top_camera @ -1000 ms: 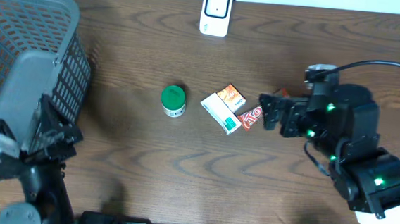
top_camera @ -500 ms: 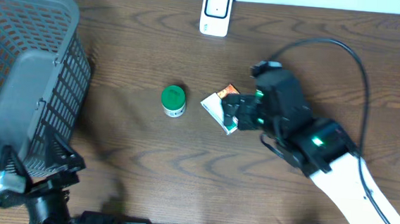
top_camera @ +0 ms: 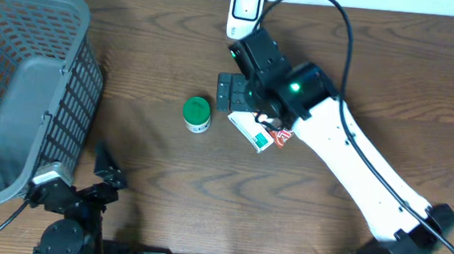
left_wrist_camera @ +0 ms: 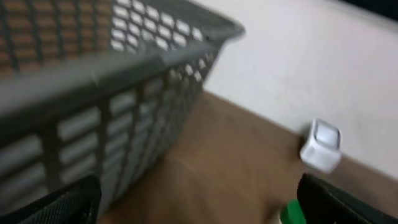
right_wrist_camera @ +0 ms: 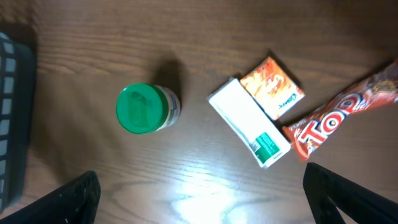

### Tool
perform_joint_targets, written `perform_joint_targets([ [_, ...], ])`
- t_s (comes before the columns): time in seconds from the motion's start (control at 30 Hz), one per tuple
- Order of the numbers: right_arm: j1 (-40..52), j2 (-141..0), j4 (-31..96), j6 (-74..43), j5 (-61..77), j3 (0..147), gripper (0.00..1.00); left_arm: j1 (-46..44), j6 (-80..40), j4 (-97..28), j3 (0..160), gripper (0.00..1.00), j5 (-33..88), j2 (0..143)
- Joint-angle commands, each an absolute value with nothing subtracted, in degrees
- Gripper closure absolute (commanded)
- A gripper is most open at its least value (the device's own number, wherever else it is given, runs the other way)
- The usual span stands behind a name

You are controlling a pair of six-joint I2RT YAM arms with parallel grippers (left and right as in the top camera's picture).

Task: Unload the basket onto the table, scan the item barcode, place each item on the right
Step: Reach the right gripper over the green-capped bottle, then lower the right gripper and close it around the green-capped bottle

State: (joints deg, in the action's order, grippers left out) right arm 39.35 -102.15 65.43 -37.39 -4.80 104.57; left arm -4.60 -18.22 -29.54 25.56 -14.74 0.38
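Note:
Four items lie mid-table: a green-lidded jar point(top_camera: 197, 114) point(right_wrist_camera: 144, 109), a white-and-green box point(top_camera: 251, 131) point(right_wrist_camera: 249, 122), an orange box point(right_wrist_camera: 272, 87) and a red candy bar point(top_camera: 284, 136) point(right_wrist_camera: 339, 112). The white barcode scanner point(top_camera: 245, 12) point(left_wrist_camera: 321, 145) stands at the far edge. My right gripper point(top_camera: 229, 93) point(right_wrist_camera: 199, 205) hangs open above the table between the jar and the boxes, holding nothing; in the overhead view the arm hides the orange box. My left gripper point(top_camera: 105, 176) point(left_wrist_camera: 199, 208) is open and empty near the front left corner, by the basket.
A large grey mesh basket point(top_camera: 21, 89) point(left_wrist_camera: 93, 81) fills the left side of the table. The right arm's white link point(top_camera: 360, 168) runs diagonally from the front right to the items. A black cable point(top_camera: 331, 14) loops over the far edge.
The right arm swept from the right side leftward and farther back, over the boxes toward the jar. The left arm dropped toward the front edge. Both grippers stayed open.

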Motion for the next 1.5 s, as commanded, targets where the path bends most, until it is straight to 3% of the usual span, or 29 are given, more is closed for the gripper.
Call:
perform_joint_targets([
  [0.0, 39.7, -105.7, 67.2, -40.3, -2.3, 108.6, 0.01, -4.8, -17.0, -31.9, 25.3, 0.02, -5.6, 0.3],
  [0.37, 40.5, -115.6, 66.9, -40.2, 3.6, 113.1, 0.01, -4.8, -14.0, -42.7, 25.3, 0.02, -1.7, 0.3],
  [1.47, 44.7, -131.5, 59.4, -49.3, 4.4, 119.3, 0.03, -4.8, -14.0, -45.0, 25.3, 0.02, -2.1, 0.3],
])
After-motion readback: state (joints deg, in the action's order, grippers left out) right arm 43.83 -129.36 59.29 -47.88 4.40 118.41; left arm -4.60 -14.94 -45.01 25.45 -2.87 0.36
